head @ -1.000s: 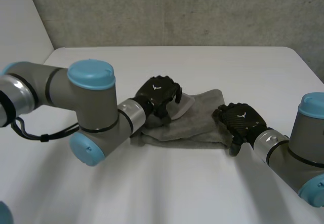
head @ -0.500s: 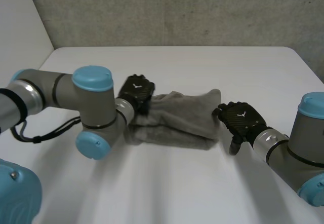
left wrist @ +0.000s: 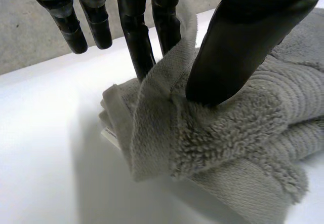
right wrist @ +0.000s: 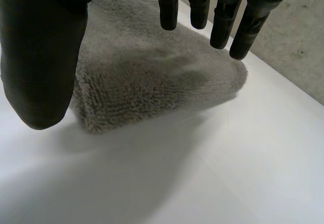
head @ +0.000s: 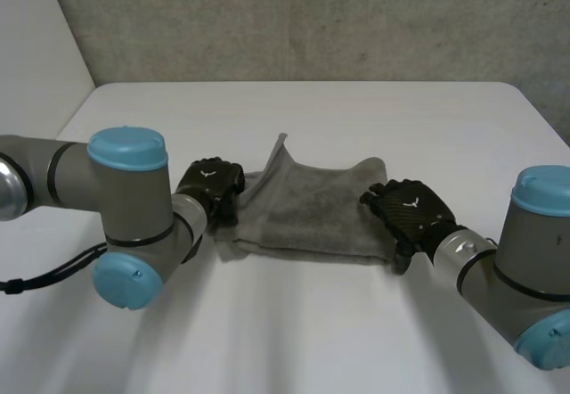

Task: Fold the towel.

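The left hand (head: 211, 187) pinches a bunched fold at the left end of the grey towel (head: 312, 217), thumb pressed toward fingers through the pile. The right hand (head: 408, 211) is poised over the right end, fingers straight, gripping nothing. The towel lies mid-surface (head: 294, 332) between them, one corner (head: 280, 144) peaked up. With the right end unpinned, a pull would likely drag the whole cloth and skew the fold.

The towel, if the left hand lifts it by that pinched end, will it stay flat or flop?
Probably floppy: the towel bunches and folds where the left hand pinches it. Its thick looped surface likely grips rather than slips.
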Robot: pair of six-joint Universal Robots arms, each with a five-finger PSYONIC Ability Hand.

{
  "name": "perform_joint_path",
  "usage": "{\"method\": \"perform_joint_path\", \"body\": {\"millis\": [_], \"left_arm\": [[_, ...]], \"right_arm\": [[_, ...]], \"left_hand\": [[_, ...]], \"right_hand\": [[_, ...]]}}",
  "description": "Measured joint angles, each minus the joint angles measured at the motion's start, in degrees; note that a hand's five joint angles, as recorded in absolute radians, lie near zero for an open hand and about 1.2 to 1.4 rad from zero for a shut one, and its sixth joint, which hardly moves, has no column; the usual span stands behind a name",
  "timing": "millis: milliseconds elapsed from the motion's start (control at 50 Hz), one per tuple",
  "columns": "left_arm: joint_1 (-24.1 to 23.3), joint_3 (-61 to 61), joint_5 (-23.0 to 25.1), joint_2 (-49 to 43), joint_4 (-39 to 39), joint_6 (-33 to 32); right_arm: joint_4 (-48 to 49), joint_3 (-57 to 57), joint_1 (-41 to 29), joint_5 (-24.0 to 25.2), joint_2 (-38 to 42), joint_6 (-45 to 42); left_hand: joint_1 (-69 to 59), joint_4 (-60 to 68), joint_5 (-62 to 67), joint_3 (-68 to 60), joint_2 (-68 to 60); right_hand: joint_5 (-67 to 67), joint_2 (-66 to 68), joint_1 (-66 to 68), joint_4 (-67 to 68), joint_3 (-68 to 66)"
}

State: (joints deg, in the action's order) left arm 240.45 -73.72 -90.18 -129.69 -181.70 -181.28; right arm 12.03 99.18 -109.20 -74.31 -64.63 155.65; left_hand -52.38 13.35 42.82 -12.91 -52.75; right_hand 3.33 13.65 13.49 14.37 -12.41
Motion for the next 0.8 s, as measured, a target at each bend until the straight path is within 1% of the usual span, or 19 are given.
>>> {"method": "perform_joint_path", "body": {"millis": [140, 220, 300, 380, 500, 600, 700, 800], "left_arm": [[0.2, -1.4, 0.0, 0.8, 0.3, 0.4], [1.7, -2.3, -0.1, 1.2, 0.3, 0.3], [4.2, -3.2, -0.2, 1.4, 0.2, 0.1], [5.7, -3.3, -0.1, 1.3, 0.1, 0.0], [6.8, -2.4, 0.0, 0.9, 0.0, 0.0], [6.6, -1.9, 0.2, 0.9, 0.1, 0.1], [5.2, -1.6, 1.2, 1.4, 0.0, 0.1], [3.3, -0.6, 3.9, 1.7, -0.1, 0.1]], "right_arm": [[1.2, 0.4, -0.6, 0.1, 0.3, 0.2], [1.8, 0.5, -0.6, 0.1, 0.6, 0.2], [2.7, 0.5, -0.6, 0.1, 1.0, 0.0], [3.2, 0.4, -0.6, 0.0, 1.2, -0.1], [3.3, 0.4, -0.6, -0.1, 1.3, -0.1], [3.3, 0.4, -0.6, -0.2, 1.2, -0.1], [3.3, 0.4, -0.6, -0.2, 1.2, -0.1], [3.2, 0.4, -0.7, -0.2, 1.1, -0.1]], "left_hand": [[0.1, 0.0, 0.0, 0.0, 0.1], [0.1, 0.0, -0.3, 0.0, 0.1], [0.2, 0.0, -0.6, 0.0, 0.1], [0.6, 0.0, -0.9, 0.0, 0.6], [0.7, 0.0, -1.0, 0.0, 0.6], [1.5, 0.0, -1.7, 0.0, 1.5], [3.8, 0.0, -4.1, 0.0, 3.6], [7.0, 0.0, -7.5, 0.0, 6.8]], "right_hand": [[0.0, 0.0, 0.0, 0.0, 0.0], [2.8, 2.1, 2.5, 0.0, 0.0], [7.7, 6.8, 6.3, 0.0, 0.0], [8.8, 7.5, 6.9, 0.0, 0.0], [9.1, 7.5, 7.0, 0.0, 0.0], [9.3, 7.5, 7.0, 0.0, 0.0], [9.3, 7.5, 7.0, 0.0, 0.0], [9.3, 7.5, 7.0, 0.0, 0.0]]}}
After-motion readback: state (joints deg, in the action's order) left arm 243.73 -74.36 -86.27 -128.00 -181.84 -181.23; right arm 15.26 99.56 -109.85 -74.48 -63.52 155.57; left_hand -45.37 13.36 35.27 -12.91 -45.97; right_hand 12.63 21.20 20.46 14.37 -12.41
